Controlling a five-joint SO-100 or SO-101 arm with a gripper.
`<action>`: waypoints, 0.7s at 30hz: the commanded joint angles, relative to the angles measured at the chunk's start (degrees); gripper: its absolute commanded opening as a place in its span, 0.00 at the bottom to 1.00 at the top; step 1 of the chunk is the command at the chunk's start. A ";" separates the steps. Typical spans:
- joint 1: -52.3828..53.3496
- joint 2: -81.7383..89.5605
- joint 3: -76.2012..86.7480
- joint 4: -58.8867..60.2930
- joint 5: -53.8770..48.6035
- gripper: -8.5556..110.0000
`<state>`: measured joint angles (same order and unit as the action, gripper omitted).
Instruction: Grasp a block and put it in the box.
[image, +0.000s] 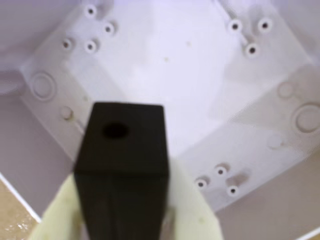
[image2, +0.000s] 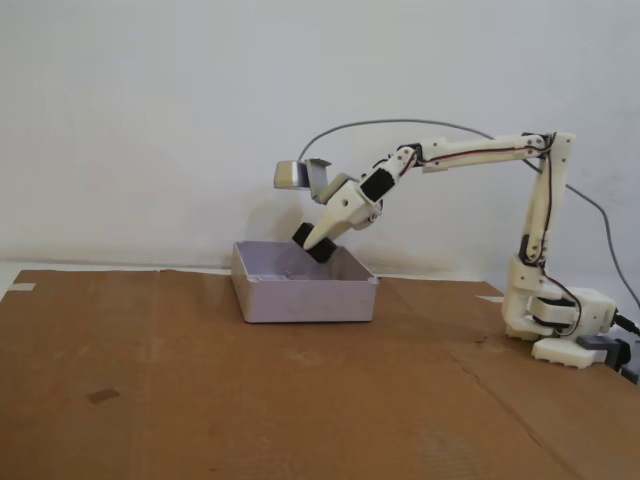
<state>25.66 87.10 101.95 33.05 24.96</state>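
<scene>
My gripper (image2: 312, 242) is shut on a black block (image2: 313, 246) and holds it just above the open top of the white box (image2: 300, 299). In the wrist view the black block (image: 122, 165) has a round hole in its end face and sits between my pale fingers (image: 57, 215). The box's white floor (image: 165, 75) lies right below it, with screw posts near the corners. The box holds nothing else that I can see.
The box stands on a brown cardboard sheet (image2: 250, 390) that covers the table. The arm's white base (image2: 555, 325) is at the right, with cables behind it. A white wall is at the back.
</scene>
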 joint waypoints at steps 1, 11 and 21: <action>-0.09 2.72 -2.55 -5.62 -0.70 0.07; -0.09 -2.29 -2.55 -8.09 -0.70 0.07; 0.00 -6.15 -2.55 -8.09 -0.62 0.07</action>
<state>25.66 78.93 101.95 27.95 24.96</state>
